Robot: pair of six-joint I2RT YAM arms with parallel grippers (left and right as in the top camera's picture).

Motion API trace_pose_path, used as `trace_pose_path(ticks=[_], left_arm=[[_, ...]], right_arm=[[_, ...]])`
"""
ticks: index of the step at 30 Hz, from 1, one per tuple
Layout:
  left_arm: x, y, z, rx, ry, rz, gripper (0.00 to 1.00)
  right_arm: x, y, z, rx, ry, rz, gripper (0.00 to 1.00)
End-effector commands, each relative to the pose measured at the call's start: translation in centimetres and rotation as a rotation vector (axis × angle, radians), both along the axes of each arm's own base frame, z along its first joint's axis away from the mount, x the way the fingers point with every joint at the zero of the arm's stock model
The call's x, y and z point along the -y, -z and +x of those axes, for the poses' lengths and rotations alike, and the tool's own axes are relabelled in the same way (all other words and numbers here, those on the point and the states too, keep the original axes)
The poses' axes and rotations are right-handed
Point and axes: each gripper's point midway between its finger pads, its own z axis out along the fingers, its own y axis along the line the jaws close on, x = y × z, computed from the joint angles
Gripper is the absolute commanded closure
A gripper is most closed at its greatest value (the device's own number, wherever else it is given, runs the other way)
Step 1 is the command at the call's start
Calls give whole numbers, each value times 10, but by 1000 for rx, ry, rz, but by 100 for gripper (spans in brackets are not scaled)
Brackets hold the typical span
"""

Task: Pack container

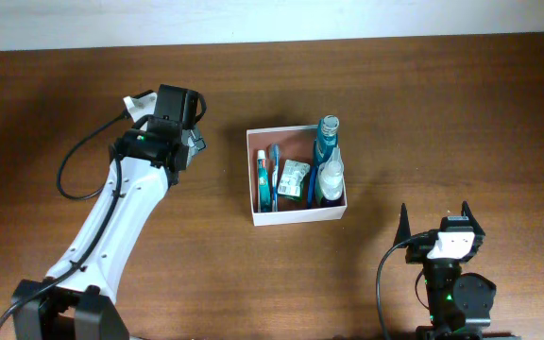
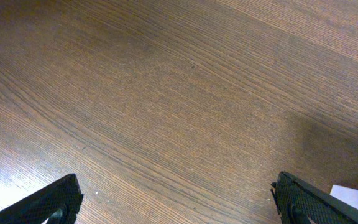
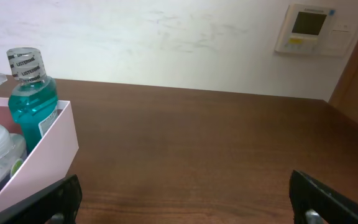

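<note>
The container (image 1: 300,214), a white-walled box with a reddish-brown floor, sits mid-table. It holds a teal mouthwash bottle (image 1: 328,142), a clear bottle (image 1: 331,178), a blue toothbrush (image 1: 267,179) and a small green-white packet (image 1: 296,177). My left gripper (image 1: 193,140) hovers left of the box. In its wrist view that left gripper (image 2: 179,208) is open over bare wood, with a white container corner (image 2: 354,195) at the lower right. My right gripper (image 1: 436,222) is open, below and right of the box. In its wrist view the right gripper (image 3: 185,202) is empty, with the container wall (image 3: 48,149) and teal bottle (image 3: 33,99) at left.
The brown wooden table (image 1: 461,104) meets a pale wall at the back. A thermostat panel (image 3: 309,28) hangs on that wall. A black cable (image 1: 74,170) loops beside the left arm.
</note>
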Motion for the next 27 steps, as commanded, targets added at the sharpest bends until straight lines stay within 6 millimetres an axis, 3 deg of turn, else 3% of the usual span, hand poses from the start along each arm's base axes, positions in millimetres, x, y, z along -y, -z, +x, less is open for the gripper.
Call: trace_pose_path(ticks=[1,19,27], left_arm=[[-3,-13,1,30,0,11,1],[-3,-13,1,30,0,11,0],[-5,-42,-4,107,-1,-8,1]], right_arm=[[0,2,0,-3,-4,-6,2],[0,2,0,-3,-4,-6,2],[0,2,0,-3,-4,-6,2]])
